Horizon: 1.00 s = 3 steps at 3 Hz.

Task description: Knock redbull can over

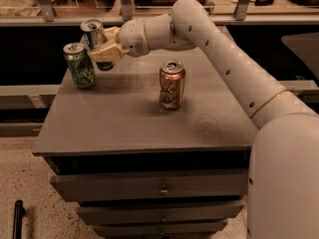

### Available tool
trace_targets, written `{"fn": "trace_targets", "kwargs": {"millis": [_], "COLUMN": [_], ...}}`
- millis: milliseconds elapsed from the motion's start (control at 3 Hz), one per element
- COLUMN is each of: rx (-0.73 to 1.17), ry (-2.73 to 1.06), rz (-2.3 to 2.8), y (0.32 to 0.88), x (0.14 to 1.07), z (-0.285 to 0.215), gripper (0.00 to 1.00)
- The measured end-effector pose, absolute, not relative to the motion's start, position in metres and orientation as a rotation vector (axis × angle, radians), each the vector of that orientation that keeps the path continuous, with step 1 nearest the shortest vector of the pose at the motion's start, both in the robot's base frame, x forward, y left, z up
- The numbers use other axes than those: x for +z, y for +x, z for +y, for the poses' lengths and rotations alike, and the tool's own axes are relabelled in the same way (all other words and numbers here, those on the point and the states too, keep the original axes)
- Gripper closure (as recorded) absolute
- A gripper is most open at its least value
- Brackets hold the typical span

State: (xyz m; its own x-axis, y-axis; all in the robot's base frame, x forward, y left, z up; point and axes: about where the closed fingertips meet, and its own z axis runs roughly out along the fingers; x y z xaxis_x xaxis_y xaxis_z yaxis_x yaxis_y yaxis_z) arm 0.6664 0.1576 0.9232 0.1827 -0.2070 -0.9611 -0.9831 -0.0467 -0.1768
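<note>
The redbull can [92, 32], slim with a silver top, is at the far left of the grey cabinet top [124, 121]. It leans with its top to the left. My gripper [103, 52] reaches in from the right and is shut around the can's lower body, hiding most of it. The can's dark base shows just below the fingers, slightly above the surface.
A green patterned can [81, 66] stands upright just left of the gripper, close to the cabinet's left edge. A wider gold can [172, 85] stands upright mid-table, under my arm [219, 49]. Drawers [159, 188] are below. A shelf rail [149, 20] runs behind.
</note>
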Motion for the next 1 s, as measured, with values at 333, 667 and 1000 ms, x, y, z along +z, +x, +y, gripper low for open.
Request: {"fn": "trace_targets", "kwargs": {"millis": [333, 667, 1000], "rx": [0.907, 0.805, 0.699], "ry": [-1.472, -1.493, -1.507], "rz": [1.268, 1.365, 1.513], "y": [0.671, 0.67, 0.669], "x": [0.943, 0.964, 0.986], "z": [0.149, 0.137, 0.117], "gripper": [1.0, 1.0, 1.0]}}
